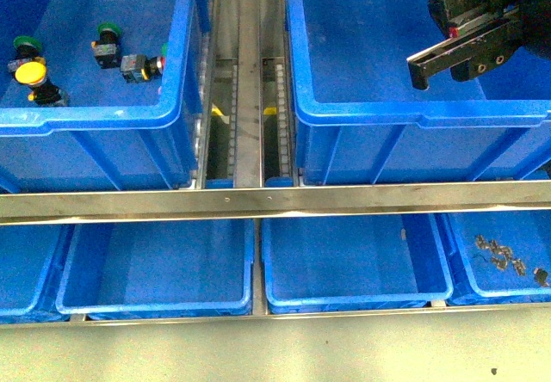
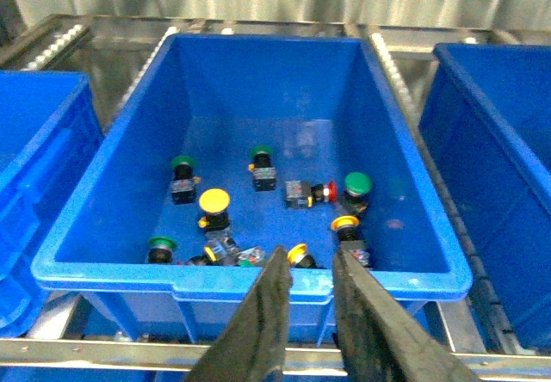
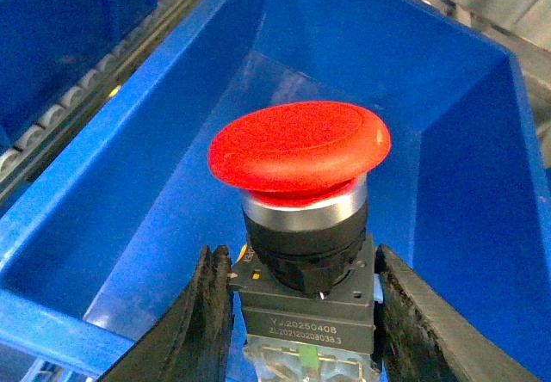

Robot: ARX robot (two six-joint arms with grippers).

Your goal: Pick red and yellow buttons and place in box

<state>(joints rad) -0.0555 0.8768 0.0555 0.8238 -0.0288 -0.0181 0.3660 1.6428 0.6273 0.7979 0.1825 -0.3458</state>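
My right gripper (image 3: 303, 313) is shut on the red button (image 3: 300, 154), gripping its dark blocky body with the mushroom cap up. It holds it over the empty big blue box (image 3: 103, 227). In the front view that gripper (image 1: 419, 70) is at the top right, above the box (image 1: 413, 111). My left gripper (image 2: 306, 261) is open and empty, just above the near rim of the left blue crate (image 2: 250, 280). In that crate lie a yellow button (image 2: 214, 201), also in the front view (image 1: 32, 73), two more yellow-orange ones (image 2: 344, 224), and a small red-capped switch (image 2: 331, 192).
Green-capped switches (image 2: 357, 182) (image 1: 108, 31) lie among the buttons. A metal roller rail (image 1: 248, 72) runs between the two crates. A steel bar (image 1: 275, 200) crosses in front. Below it are shallower blue trays (image 1: 164, 270); the right one holds small metal parts (image 1: 504, 257).
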